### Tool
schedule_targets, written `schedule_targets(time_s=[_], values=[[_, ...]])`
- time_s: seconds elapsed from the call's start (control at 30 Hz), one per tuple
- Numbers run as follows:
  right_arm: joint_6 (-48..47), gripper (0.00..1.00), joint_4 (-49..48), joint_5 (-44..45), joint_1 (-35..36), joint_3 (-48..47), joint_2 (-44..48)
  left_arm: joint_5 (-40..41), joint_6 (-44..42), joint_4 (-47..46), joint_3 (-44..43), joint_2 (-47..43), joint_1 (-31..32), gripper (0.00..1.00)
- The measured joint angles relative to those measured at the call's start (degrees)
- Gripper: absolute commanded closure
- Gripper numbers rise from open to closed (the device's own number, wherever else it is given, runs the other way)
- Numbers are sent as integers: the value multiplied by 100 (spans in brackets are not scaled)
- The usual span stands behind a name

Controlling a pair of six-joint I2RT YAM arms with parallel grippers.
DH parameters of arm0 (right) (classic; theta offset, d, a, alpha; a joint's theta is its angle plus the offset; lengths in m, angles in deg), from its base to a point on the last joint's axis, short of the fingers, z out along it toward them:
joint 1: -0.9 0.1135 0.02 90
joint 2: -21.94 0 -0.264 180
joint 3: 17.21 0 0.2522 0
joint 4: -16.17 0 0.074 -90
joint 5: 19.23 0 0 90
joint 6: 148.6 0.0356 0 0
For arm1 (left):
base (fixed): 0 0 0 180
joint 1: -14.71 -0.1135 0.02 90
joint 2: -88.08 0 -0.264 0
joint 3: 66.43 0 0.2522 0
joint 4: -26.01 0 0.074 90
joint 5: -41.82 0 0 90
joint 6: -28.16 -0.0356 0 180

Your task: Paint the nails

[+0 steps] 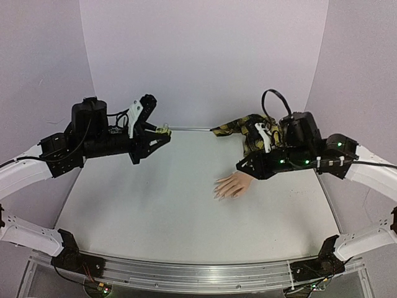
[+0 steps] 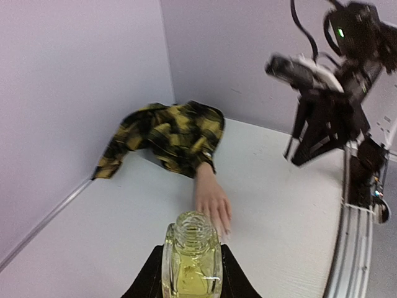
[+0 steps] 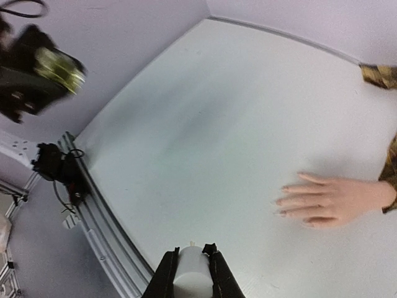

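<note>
The skin-coloured mannequin hand (image 1: 232, 185) lies palm down on the white table, its plaid sleeve (image 1: 246, 129) running off to the back wall. Its nails (image 3: 282, 200) are small and pale, and they also show at the fingertips (image 2: 226, 233). My left gripper (image 1: 162, 133) hangs above the table's back left, shut on an uncapped yellowish glass bottle (image 2: 192, 257). My right gripper (image 1: 243, 166) hovers just right of and above the hand (image 3: 329, 200), shut on a white cap (image 3: 192, 276). A tiny brush tip pokes out of the cap.
Lilac walls close in the table at the back and both sides. An aluminium rail (image 1: 198, 273) runs along the near edge, with both arm bases bolted to it. A black cable (image 1: 273, 99) loops above the right wrist.
</note>
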Motion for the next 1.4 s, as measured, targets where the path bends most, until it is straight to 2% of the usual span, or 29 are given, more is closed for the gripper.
schedule_targets(time_s=[0.2,0.33,0.6,0.93,1.4], values=[[260,100,-579,186,-48,799,-481,1150,-16,-586,111,-119,-2,100],[276,100,-980,175,-48,763,-1278,1611,-58,-923,518,-143,-2,100],[189,100,-1046,347,-48,275,-2343,2135,-268,-1176,1001,-314,-1,100],[327,100,-1068,767,-50,48,-2771,2640,-558,-1638,1210,-814,-2,100],[426,100,-1055,951,-108,129,-2838,2809,-662,-1766,1283,-835,0,100]])
